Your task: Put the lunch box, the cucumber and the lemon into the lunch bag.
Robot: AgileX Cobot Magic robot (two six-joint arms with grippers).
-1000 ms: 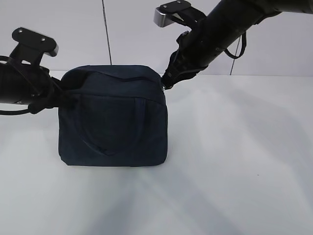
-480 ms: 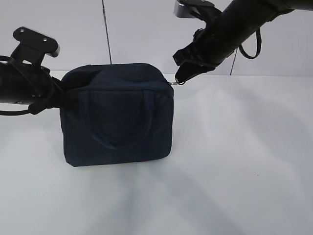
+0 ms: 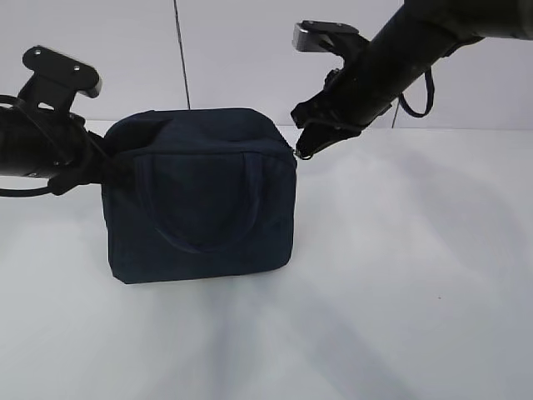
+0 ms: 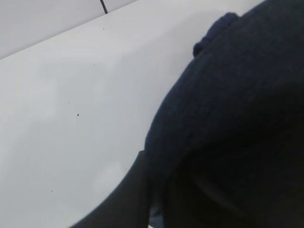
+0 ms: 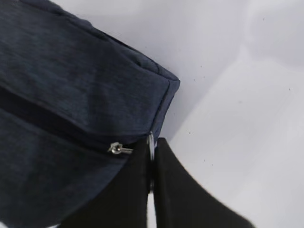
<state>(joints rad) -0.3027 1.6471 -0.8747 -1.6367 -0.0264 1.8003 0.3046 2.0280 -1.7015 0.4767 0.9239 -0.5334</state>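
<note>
The lunch bag (image 3: 200,196) stands upright on the white table (image 3: 400,275), left of the middle, its broad handled face turned to the near side and its top looking zipped across; the lunch box, cucumber and lemon are nowhere in sight, so whether they lie inside cannot be told. Its long axis runs left to right, and the zipper line follows that axis along the top to the right end, where the metal ring pull (image 5: 151,148) sits at the upper right corner. The right gripper (image 5: 152,166) has its jaws pressed together on that ring, pinching it edge-on just off the corner. At the left end the left gripper (image 3: 98,162) is nearly closed and seems to clamp a fold of the bag's fabric, though its fingertips are hidden in both views that cover it. The step in hand looks like working the zipper, probably finishing the closure. To do it well, the pull should stay in line with the zipper track instead of lifting away, while the left grip holds the far end so the soft bag neither tips nor slides.
</note>
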